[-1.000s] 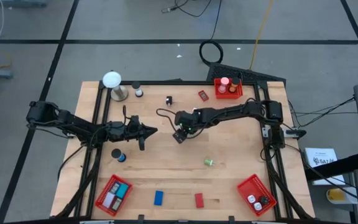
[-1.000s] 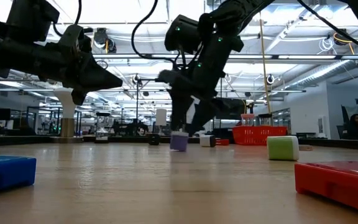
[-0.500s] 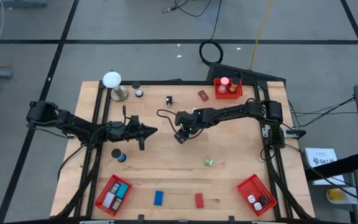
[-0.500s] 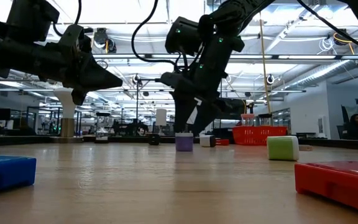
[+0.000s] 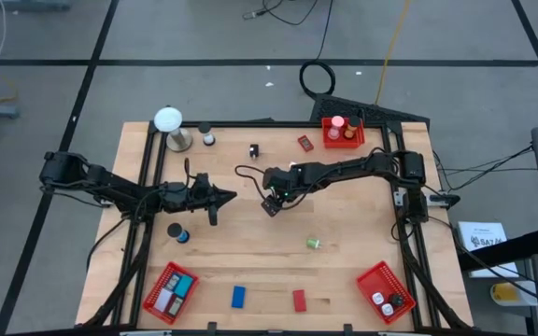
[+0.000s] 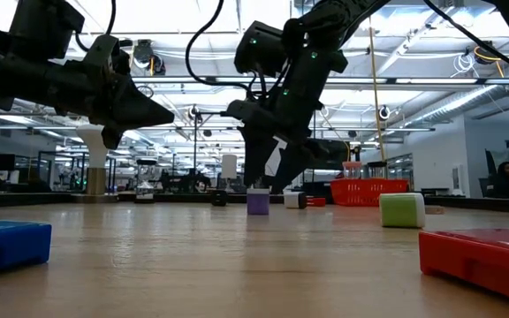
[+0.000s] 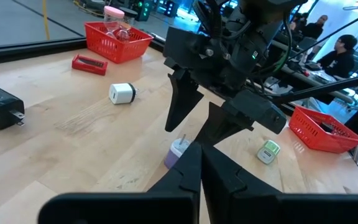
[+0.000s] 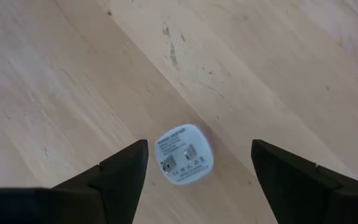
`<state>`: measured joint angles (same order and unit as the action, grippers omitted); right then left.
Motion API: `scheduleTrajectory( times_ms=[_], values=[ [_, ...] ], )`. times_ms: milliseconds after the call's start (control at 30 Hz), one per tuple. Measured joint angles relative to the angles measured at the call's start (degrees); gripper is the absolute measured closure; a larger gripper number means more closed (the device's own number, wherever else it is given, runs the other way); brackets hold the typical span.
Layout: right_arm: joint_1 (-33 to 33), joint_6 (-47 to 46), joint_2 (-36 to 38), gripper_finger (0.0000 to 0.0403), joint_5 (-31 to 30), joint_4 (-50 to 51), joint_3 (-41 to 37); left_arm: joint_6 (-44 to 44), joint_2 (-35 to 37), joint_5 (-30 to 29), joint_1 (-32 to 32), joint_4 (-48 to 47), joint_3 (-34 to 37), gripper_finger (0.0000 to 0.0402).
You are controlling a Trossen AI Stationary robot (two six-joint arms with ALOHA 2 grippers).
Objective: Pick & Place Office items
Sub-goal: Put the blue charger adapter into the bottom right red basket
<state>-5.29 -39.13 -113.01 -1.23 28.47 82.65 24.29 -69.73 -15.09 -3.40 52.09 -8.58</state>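
With your right gripper [image 8: 197, 171] poised fingers apart over the small purple charger [image 6: 257, 201] and the left gripper [image 5: 224, 197] shut beside it, you're mid-pick, so lower and close.

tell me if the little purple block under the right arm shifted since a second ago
Yes, slightly. In the low view the purple block now sits a touch nearer the white piece, and it stands level on the table rather than tilted.

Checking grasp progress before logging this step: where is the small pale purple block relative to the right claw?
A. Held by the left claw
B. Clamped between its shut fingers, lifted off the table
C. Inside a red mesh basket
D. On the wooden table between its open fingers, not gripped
D: the small pale purple block sits on the wooden table between the right claw's spread fingers, gaps on both sides.
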Motion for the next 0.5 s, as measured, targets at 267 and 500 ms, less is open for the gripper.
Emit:
scheduleTrajectory(
  times_ms=[267, 500],
  values=[
    [0.14, 11.95, 0.00, 0.0121, 1.51, -0.86, 0.00, 0.14, 0.02, 0.00, 0.00, -0.03, 0.00, 0.0386],
    [0.60, 27.47, -0.52, 0.0138, 2.84, -2.95, -0.19, 0.14, 0.00, -0.02, -0.02, -0.02, 0.00, 0.0395]
  ],
)
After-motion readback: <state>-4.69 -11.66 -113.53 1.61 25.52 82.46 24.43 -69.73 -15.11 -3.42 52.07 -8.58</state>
